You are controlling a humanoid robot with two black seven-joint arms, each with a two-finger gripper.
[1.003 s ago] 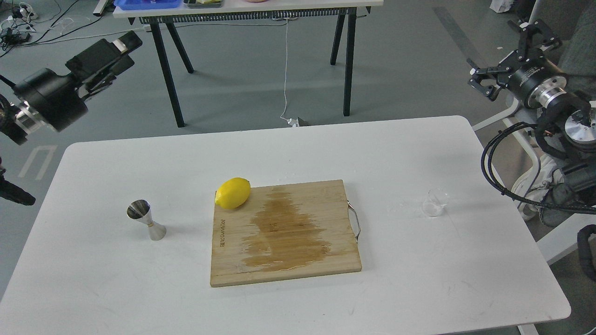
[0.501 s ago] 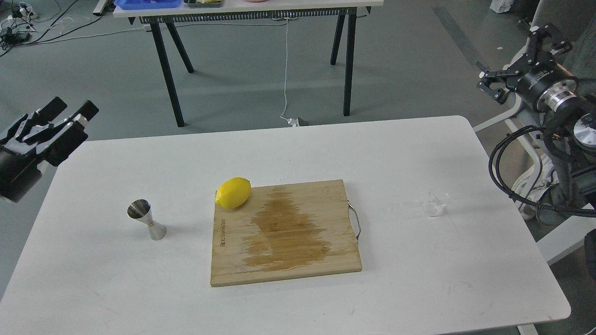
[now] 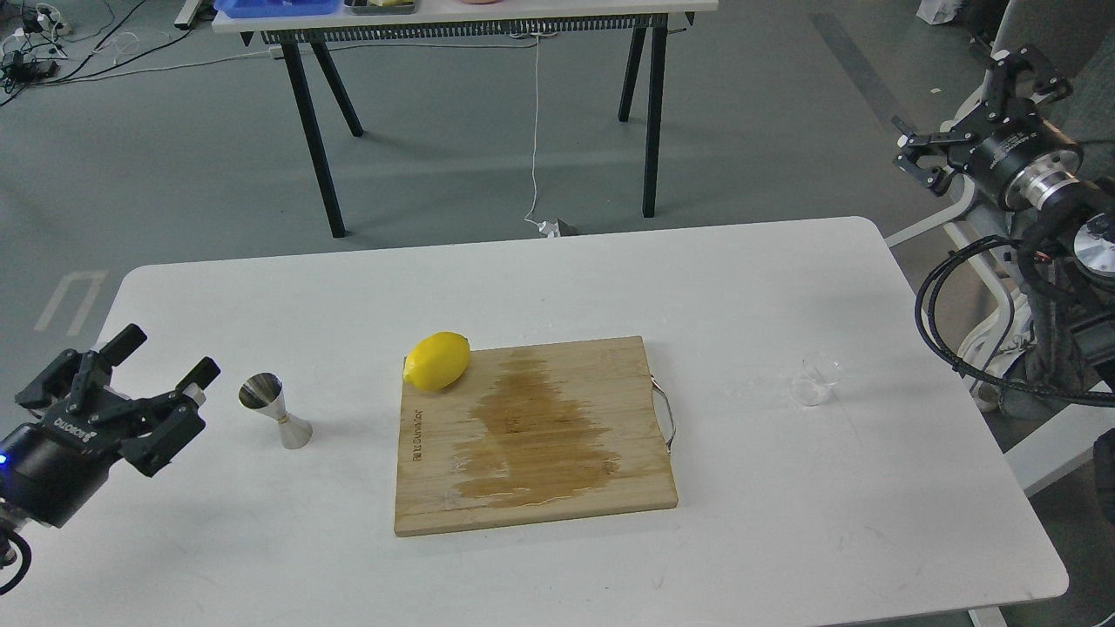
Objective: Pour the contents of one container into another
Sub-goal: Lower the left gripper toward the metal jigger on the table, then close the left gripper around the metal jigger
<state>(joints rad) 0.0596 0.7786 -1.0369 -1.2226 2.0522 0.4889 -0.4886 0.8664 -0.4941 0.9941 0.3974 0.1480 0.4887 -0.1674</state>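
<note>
The steel jigger [image 3: 273, 411] stands upright on the white table [image 3: 557, 279], left of the cutting board. My left gripper [image 3: 167, 355] hovers well above the table just left of it, open, with nothing between its fingers. The small clear glass cup [image 3: 816, 382] sits on the table right of the board. My right gripper [image 3: 976, 103] is held high beyond the table's far right corner, open and empty, far from the cup.
A wooden cutting board [image 3: 533, 434] with a wet stain and a metal handle lies mid-table. A yellow lemon [image 3: 437, 360] rests on its far left corner. A second table on black legs [image 3: 307, 122] stands behind.
My left gripper has come down from high at the far left to a hover beside the jigger. The right gripper drew slightly right. Jigger, cup and lemon have not moved.
</note>
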